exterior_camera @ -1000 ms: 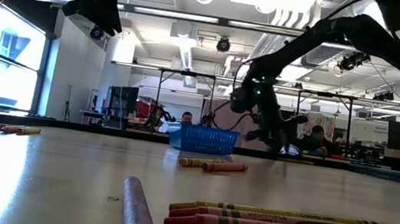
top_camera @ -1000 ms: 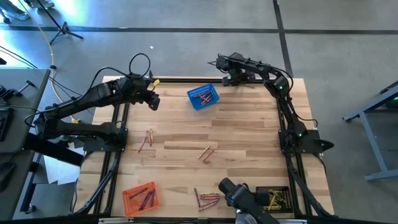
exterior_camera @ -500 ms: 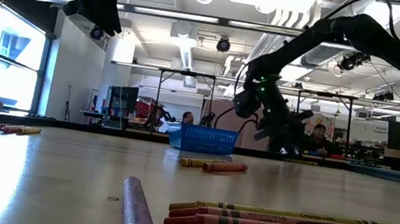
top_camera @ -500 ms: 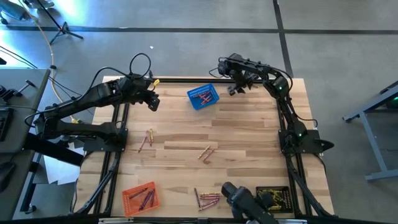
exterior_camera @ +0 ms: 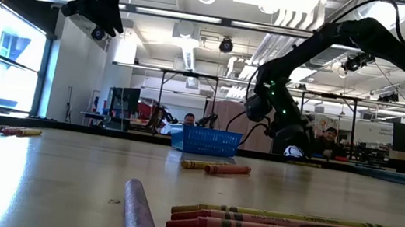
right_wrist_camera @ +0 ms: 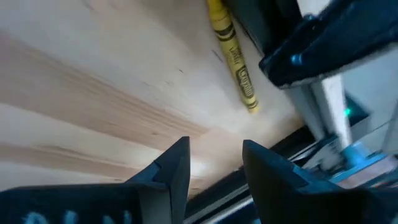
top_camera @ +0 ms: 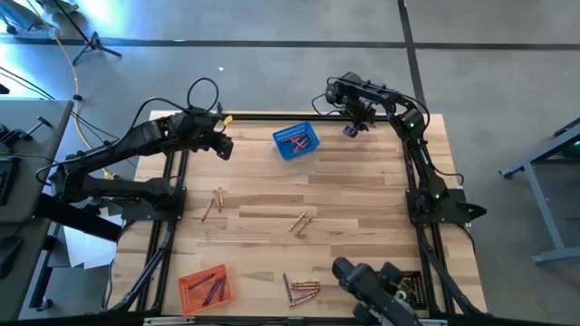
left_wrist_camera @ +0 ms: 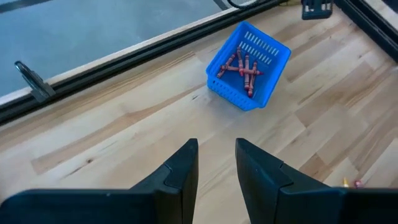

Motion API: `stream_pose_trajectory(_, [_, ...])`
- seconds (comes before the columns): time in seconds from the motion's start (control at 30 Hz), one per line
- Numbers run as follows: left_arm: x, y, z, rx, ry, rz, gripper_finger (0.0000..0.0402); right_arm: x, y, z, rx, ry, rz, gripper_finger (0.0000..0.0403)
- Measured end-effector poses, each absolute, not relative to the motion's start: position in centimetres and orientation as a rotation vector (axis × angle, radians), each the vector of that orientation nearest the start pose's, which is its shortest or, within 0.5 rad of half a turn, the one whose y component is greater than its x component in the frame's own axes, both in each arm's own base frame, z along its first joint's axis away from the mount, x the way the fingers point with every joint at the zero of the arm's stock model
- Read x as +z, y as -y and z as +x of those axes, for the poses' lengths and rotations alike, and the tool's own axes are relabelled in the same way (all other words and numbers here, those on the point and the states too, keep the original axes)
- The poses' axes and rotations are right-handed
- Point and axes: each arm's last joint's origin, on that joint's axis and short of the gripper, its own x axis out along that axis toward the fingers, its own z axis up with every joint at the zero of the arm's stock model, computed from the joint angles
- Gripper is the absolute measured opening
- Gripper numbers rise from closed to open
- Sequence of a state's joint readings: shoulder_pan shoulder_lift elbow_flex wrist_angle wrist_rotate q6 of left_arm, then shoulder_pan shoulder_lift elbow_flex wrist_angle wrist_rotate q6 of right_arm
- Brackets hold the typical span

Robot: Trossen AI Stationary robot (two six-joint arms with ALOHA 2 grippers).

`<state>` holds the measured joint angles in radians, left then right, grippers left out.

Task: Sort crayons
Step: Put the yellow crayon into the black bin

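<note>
My right gripper (top_camera: pixel 353 128) hovered beside the blue basket (top_camera: pixel 296 142), jaws apart, empty, its wrist view showed a yellow crayon (right_wrist_camera: pixel 232 53), left gripper (top_camera: pixel 222 148) likewise parted, empty.

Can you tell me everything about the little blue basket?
The blue basket is a small rectangular plastic mesh tub with slotted walls. It stands upright and slightly askew on the wooden table, near the far edge, between the two arms. Several reddish crayons lie jumbled inside it. No gripper touches it.
</note>
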<state>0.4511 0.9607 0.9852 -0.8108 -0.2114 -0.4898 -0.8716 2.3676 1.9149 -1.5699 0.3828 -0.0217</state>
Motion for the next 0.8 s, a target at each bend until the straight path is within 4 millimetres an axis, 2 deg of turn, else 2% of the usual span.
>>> stream_pose_trajectory(0.13, [31.8,-8.4,15.9,0.823,-0.616,-0.570,0.0094,14.8,32.9,25.6,-0.590,-2.058,0.424,0.0133])
stream_pose_trajectory(0.23, [31.8,-8.4,15.9,0.831,-0.607,-0.592,0.0094,14.6,33.6,25.5,-0.540,-2.001,0.427,0.0133])
stream_pose_trajectory(0.8, [31.8,-8.4,16.0,0.850,-0.581,-0.644,0.0094,14.4,36.5,22.3,-0.597,-1.887,0.554,0.0133])
